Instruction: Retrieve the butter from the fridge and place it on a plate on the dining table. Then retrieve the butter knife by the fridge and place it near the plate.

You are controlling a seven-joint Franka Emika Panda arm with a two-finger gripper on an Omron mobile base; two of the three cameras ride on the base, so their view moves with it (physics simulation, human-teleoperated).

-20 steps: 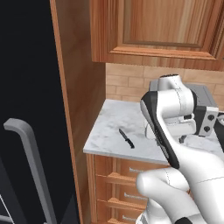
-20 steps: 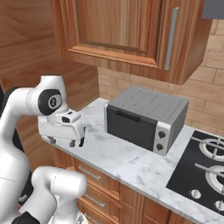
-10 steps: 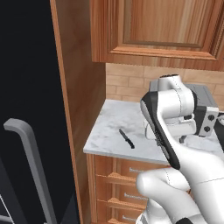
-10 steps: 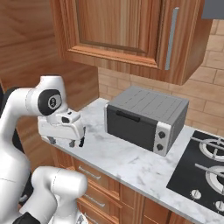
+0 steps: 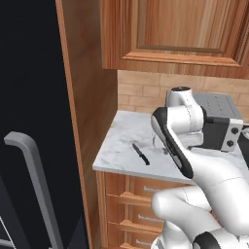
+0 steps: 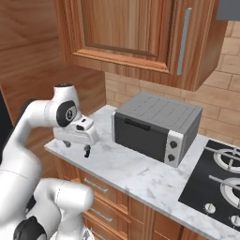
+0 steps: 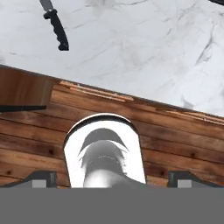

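The butter knife [image 5: 141, 154], slim and black, lies on the small marble counter [image 5: 121, 146] beside the black fridge [image 5: 29, 97]. The same knife [image 7: 54, 24] sits in the top left corner of the hand view, far from the fingertips [image 7: 41, 177]. My gripper [image 6: 77, 147] hangs open over the counter's front edge, pointing down, to the right of the knife and apart from it, with nothing between its fingers. The butter, the plate and the dining table are out of view.
A grey toaster oven [image 6: 157, 126] stands on the counter right of the gripper, and a black stove [image 6: 220, 183] lies beyond it. Wooden wall cabinets [image 5: 175, 34] hang above. Drawers [image 5: 126, 194] run below the counter. The fridge's grey handle [image 5: 34, 189] juts out at lower left.
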